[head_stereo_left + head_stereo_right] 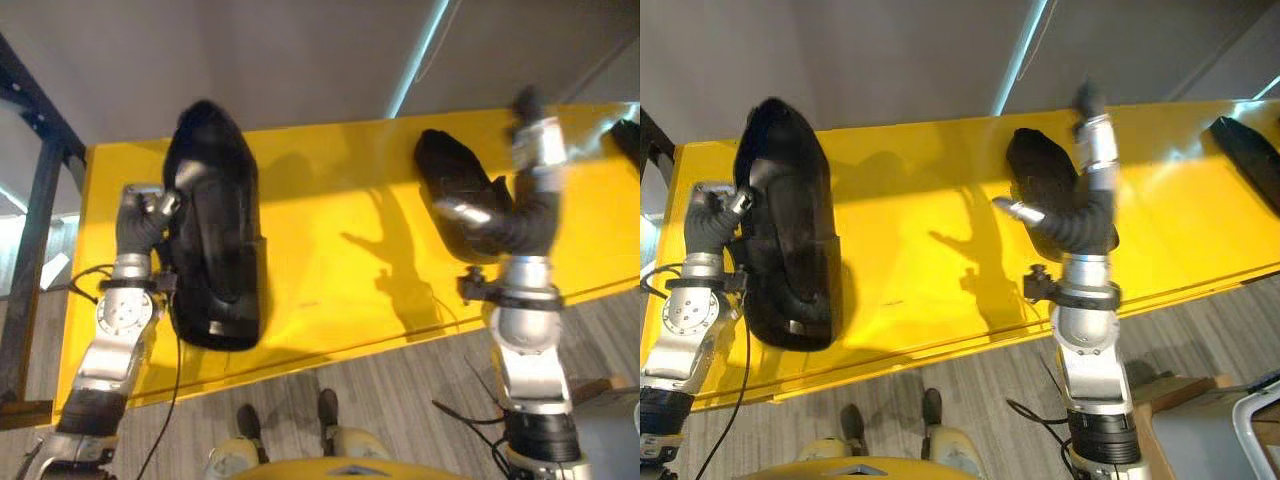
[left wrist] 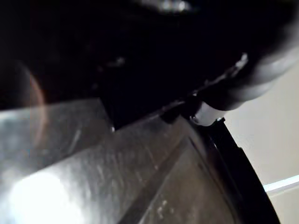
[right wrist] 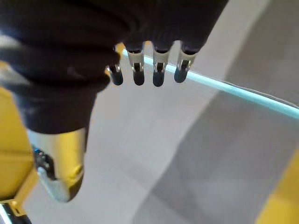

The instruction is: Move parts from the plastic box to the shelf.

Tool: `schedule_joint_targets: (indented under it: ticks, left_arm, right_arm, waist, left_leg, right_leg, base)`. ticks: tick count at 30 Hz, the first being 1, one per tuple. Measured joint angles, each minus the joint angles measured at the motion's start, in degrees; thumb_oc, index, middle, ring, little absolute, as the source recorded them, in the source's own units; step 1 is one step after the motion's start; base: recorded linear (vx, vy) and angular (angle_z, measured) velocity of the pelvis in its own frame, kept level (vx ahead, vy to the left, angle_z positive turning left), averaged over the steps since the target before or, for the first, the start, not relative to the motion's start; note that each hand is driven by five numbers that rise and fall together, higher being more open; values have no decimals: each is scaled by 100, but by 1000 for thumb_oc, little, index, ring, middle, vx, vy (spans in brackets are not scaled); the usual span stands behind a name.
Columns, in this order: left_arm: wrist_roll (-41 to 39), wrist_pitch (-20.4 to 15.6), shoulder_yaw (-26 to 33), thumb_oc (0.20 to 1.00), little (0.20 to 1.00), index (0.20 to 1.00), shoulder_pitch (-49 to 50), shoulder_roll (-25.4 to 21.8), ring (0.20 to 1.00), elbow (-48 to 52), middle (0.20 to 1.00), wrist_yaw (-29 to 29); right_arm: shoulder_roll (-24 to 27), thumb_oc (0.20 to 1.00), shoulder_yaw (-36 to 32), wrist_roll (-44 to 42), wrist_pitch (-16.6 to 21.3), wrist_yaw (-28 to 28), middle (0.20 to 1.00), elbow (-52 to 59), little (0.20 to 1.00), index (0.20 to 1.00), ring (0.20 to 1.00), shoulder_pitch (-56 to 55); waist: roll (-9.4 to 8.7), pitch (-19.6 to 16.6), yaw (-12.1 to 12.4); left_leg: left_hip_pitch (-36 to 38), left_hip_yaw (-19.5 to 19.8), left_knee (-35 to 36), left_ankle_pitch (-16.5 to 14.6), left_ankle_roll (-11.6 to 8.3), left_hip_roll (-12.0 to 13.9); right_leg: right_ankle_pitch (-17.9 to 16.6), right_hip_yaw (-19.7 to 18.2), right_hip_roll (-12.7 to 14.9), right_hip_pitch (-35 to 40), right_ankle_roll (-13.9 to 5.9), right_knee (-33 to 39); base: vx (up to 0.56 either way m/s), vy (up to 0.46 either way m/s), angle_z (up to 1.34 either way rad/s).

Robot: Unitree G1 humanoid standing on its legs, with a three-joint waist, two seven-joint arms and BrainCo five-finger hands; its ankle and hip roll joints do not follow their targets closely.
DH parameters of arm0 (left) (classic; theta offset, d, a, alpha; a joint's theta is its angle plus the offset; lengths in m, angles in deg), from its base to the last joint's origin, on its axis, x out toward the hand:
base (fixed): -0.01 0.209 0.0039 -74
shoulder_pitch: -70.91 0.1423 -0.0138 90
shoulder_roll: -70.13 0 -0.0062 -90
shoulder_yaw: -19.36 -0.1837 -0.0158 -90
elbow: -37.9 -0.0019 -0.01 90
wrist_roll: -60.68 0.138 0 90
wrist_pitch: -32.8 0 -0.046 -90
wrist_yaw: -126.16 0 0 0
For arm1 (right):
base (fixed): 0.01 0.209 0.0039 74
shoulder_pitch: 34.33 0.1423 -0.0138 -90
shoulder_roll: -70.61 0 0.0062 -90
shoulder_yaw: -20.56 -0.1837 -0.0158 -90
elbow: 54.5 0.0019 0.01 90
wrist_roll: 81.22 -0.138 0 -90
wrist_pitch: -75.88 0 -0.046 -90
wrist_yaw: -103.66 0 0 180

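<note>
Left hand (image 1: 143, 215) curls round the side edge of a large black moulded part (image 1: 213, 230) held above the yellow shelf (image 1: 330, 230), a second black part (image 1: 1040, 175) rests by the raised, empty, straight-fingered right hand (image 1: 1092, 140); both look rigid, glossy, likely slippery, best gripped at the rim.

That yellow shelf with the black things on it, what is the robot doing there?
The robot is putting black parts on the yellow shelf. Its left hand is curled against the edge of a big black part held above the shelf. Its right hand is lifted above the shelf with straight fingers and holds nothing. A smaller black part lies by that arm, and another black part lies at the shelf's far right end.
</note>
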State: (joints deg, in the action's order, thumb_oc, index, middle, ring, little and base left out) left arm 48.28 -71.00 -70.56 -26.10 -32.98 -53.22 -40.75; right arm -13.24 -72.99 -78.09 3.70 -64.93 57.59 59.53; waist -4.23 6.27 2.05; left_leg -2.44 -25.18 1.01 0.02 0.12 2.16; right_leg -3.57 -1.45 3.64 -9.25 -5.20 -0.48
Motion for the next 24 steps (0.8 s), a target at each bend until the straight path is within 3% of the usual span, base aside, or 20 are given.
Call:
schedule_joint_targets:
  ticks: [4, 9, 17, 18, 19, 20, 21, 24]
  left_arm:
    - [211, 151, -4, 200, 200, 200, -5, 18, 200, -371, 200, 35]
    - [488, 541, 313, 200, 200, 200, -98, 20, 200, -988, 200, 52]
    - [935, 672, 252, 200, 200, 200, -351, -5, 200, -1229, 200, 162]
    - [990, 669, 211, 228, 228, 228, -384, -4, 228, -1250, 228, 184]
    - [1030, 673, 196, 416, 416, 416, -408, -4, 416, -1259, 416, 183]
    - [1036, 676, 158, 812, 812, 812, -502, 0, 812, -1319, 812, 219]
    - [1036, 676, 149, 1000, 1000, 1000, -527, 0, 1000, -1318, 1000, 254]
    - [1026, 695, -7, 1000, 1000, 1000, -756, 56, 1000, -1300, 1000, 329]
  right_arm:
    - [75, 1000, 78, -375, -36, -250, 1000, -159, 1000, 1000, 1000, -179]
    - [83, 1000, 184, -976, -73, -572, 1000, -341, 1000, 1000, 1000, -633]
    - [184, 1000, 596, -1307, -75, -895, 1000, -343, 1000, 1000, 1000, -755]
    - [203, 1000, 612, -1307, -78, -950, 1000, -344, 1000, 1000, 1000, -756]
    - [207, 1000, 639, -1317, -78, -965, 1000, -344, 1000, 1000, 1000, -755]
    - [204, 1000, 724, -1411, -78, -970, 1000, -344, 1000, 1000, 1000, -744]
    - [205, 1000, 755, -1413, -78, -975, 1000, -344, 1000, 1000, 1000, -731]
    - [203, 1000, 788, -1418, -78, -968, 1000, -350, 1000, 1000, 1000, -693]
  waist:
    - [209, -15, -9]
    - [307, 41, -158]
    - [359, 112, -249]
    - [363, 135, -242]
    - [370, 140, -254]
    - [372, 149, -241]
    - [370, 160, -230]
    - [390, 188, -195]
  left_leg:
    - [175, -28, 14, -44, -67, 61]
    - [58, -168, 30, -82, -126, 156]
    - [-299, -323, 131, 42, -205, 210]
    - [-298, -323, 132, 49, -209, 214]
    - [-299, -327, 130, 54, -211, 226]
    - [-302, -327, 138, 59, -218, 244]
    - [-303, -328, 146, 64, -226, 248]
    - [-337, -344, 147, 70, -230, 256]
  right_leg:
    - [-13, -23, -78, 249, 18, 188]
    - [-160, -117, -178, 104, 46, 342]
    - [-375, -126, -222, -299, 4, 511]
    - [-392, -123, -231, -299, 28, 511]
    - [-394, -124, -241, -304, 29, 512]
    - [-393, -122, -257, -309, 27, 512]
    - [-393, -122, -264, -315, 27, 512]
    - [-395, -119, -271, -358, 30, 512]
  base:
    - [73, -7, -3]
    - [11, -24, -17]
    - [-17, -27, -10]
    - [0, 0, 0]
    - [0, 0, 0]
    - [0, 0, 0]
    - [0, 0, 0]
    - [0, 0, 0]
